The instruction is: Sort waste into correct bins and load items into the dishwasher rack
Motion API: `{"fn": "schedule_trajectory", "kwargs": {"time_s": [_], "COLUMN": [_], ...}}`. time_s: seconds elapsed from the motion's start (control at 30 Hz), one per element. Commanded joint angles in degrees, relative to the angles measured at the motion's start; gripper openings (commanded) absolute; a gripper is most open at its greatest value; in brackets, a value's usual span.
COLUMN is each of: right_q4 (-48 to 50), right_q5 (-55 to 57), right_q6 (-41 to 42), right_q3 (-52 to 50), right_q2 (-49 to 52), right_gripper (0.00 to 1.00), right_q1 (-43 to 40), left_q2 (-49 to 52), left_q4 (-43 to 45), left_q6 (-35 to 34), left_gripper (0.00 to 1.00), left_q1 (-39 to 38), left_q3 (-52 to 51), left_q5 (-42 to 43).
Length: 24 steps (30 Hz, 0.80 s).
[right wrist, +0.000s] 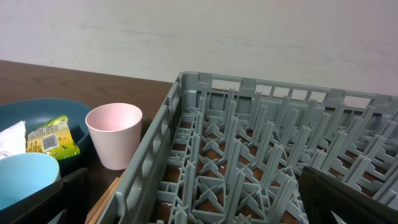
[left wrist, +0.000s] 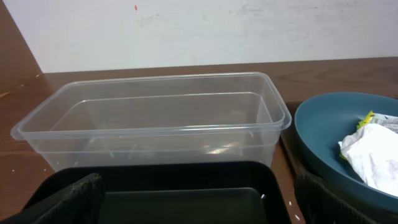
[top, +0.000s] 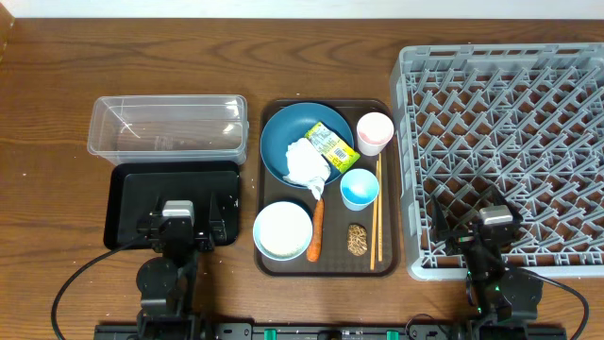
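The brown serving tray point(top: 387, 247) holds a dark-blue plate point(top: 281, 142) with a crumpled white napkin point(top: 307, 162) and a yellow-green wrapper point(top: 330, 144) on it. Also on it are a pink cup point(top: 375, 132), a light-blue cup point(top: 360, 189), a bowl point(top: 282, 229), a carrot point(top: 316, 231), a brown seedy lump point(top: 357, 239) and chopsticks point(top: 377, 212). The clear tub point(top: 168, 127) and black tray point(top: 132, 189) are at the left, the grey rack point(top: 505, 142) at the right. My left gripper point(top: 177, 222) is open over the black tray point(left wrist: 186, 177). My right gripper point(top: 494, 227) is open over the rack's near-left corner point(right wrist: 249, 155).
The clear tub point(left wrist: 155, 118) is empty in the left wrist view. A few white specks lie by the black tray's right rim point(left wrist: 290, 204). The pink cup point(right wrist: 114, 134) stands just left of the rack wall. Bare wooden table runs along the far side.
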Motion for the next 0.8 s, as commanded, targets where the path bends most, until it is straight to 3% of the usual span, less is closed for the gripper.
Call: {"fn": "schedule_trajectory", "kwargs": {"time_s": [0.0, 0.2, 0.4, 0.77], "right_q4": [-0.22, -0.22, -0.22, -0.22], "right_q5": [-0.24, -0.24, -0.24, -0.24], "right_q6": [-0.74, -0.76, -0.76, -0.76], "right_q3": [-0.07, -0.07, -0.07, -0.07], "right_q2": [-0.11, -0.11, -0.11, -0.11], "right_gripper": [0.99, 0.99, 0.99, 0.99], "right_q1": [0.26, 0.26, 0.26, 0.26], "left_q2": [0.02, 0.02, 3.34, 32.79], "left_q4": [-1.84, -2.05, -12.68, -35.39], "left_q6": [0.81, -1.57, -2.43, -2.43], "left_gripper": [0.98, 0.98, 0.98, 0.98], "left_q1": [0.28, 0.28, 0.28, 0.28], "left_q3": [-0.85, 2.84, 16.37, 52.39], "left_q5": [-1.62, 4.04, 4.66, 4.72]}}
